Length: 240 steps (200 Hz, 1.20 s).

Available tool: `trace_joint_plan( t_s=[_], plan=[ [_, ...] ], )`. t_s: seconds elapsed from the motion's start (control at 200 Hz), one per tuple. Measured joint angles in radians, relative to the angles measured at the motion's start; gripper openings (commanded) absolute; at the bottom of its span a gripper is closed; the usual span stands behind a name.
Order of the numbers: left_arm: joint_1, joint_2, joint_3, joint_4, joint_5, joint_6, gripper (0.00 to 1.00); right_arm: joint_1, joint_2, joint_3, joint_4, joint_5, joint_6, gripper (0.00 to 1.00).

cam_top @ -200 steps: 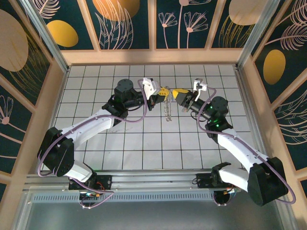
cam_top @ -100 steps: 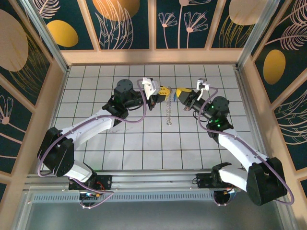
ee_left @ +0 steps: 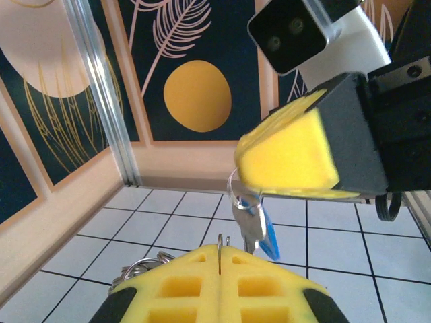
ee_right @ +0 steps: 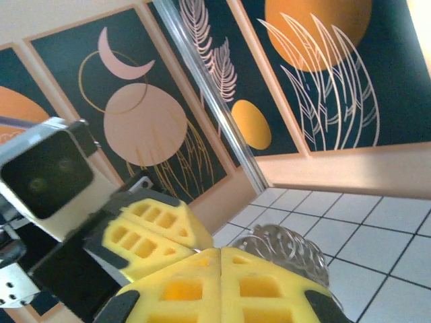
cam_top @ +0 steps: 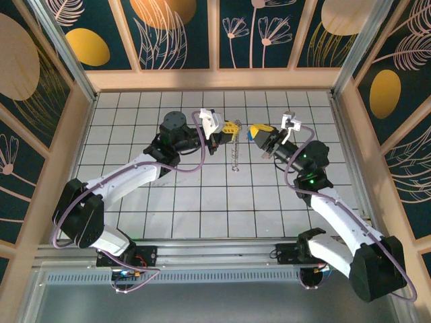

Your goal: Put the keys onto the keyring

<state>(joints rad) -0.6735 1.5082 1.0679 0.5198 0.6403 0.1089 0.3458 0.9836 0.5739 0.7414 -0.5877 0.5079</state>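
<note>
The white tiled table (cam_top: pixel 135 195) sits inside painted walls (cam_top: pixel 182 33). From the near edge, the left arm (cam_top: pixel 128 178) reaches toward 1 o'clock and the right arm (cam_top: pixel 337 208) toward 11 o'clock. Their ends come near each other above the far middle of the table.

The left gripper (cam_top: pixel 231 128) points toward 3 o'clock. Its yellow fingers are pressed together, and its wrist view shows a thin loop of wire standing up out of the seam between them. It is clamped on the keyring (cam_top: pixel 235 153). Seen from above, the keyring hangs from the fingertips as a narrow edge-on line running toward 6 o'clock. In the left wrist view, part of the hoop and its small metal pieces shows at 8 o'clock of the fingers.

The right gripper (cam_top: pixel 256 132) faces it, pointing toward 9 o'clock, just beside the left gripper and not touching it. Its fingers are also together, pinching the top of the key (ee_left: pixel 269 237). The key's blue head and short silver blade hang below the fingertips, with another small silver piece next to them. In the right wrist view, the fringed rim of the hoop lies just past the closed fingertips at 2 o'clock. I cannot tell whether the key touches the hoop.
</note>
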Motion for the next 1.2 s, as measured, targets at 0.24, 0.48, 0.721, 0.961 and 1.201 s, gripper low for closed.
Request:
trace_joint_plan(
  t_s=[0.24,0.48,0.721,0.961,1.201],
  plan=[
    [0.000,0.011,0.000,0.015,0.046,-0.078,0.00,0.006,-0.001,0.000,0.012,-0.021,-0.005,0.00],
    [0.000,0.026,0.000,0.065,0.085,-0.152,0.00,0.008,-0.001,0.000,0.012,-0.024,-0.005,0.00],
    [0.000,0.027,0.000,0.102,0.095,-0.190,0.00,0.010,0.011,0.000,0.018,-0.034,-0.005,0.00],
    [0.000,0.028,0.000,0.120,0.097,-0.197,0.00,0.021,0.021,0.000,0.023,-0.035,-0.005,0.00],
    [0.000,0.039,0.000,0.127,0.109,-0.201,0.00,0.023,0.023,0.001,0.023,-0.031,-0.005,0.00]
  ],
)
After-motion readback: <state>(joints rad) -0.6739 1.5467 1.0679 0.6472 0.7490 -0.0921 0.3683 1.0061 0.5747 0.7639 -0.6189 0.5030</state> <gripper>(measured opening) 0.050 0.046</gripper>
